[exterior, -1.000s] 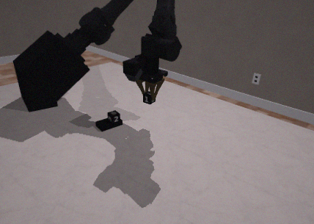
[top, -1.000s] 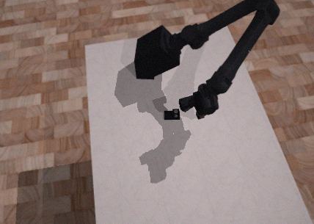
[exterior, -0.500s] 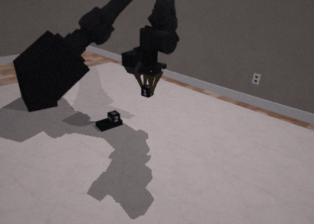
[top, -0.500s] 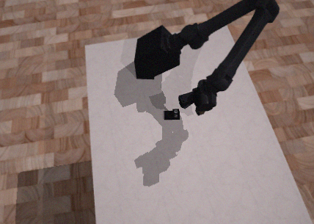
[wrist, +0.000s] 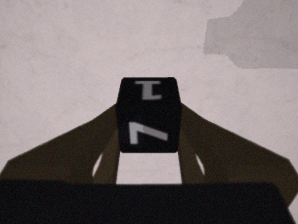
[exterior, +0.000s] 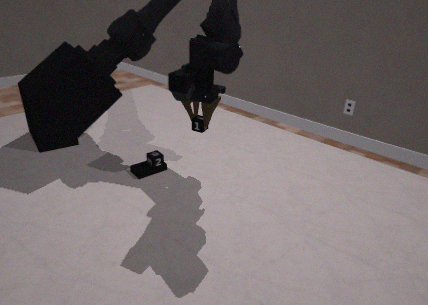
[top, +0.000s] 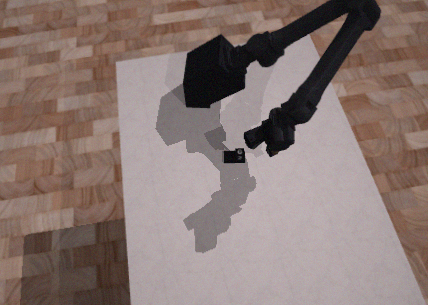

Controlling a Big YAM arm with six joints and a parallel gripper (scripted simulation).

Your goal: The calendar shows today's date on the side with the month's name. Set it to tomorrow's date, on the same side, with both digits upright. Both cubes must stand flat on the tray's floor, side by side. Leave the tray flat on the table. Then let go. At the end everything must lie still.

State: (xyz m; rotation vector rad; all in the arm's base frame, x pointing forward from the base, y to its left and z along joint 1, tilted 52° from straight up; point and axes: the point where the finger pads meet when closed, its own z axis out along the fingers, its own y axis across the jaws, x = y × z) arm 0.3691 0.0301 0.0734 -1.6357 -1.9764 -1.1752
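Top: cube in tool hard to discern.

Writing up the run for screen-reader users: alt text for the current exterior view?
Robot fingers hold a black cube marked 1 above a white table. Left of it, a second black cube, marked 2, sits at one end of a small black tray.

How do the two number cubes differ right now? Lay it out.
The held cube hangs in the air between the jaws; the other cube sits on the tray. The held cube shows a 1 to the exterior view, the tray cube a 2. Both are black with pale digits.
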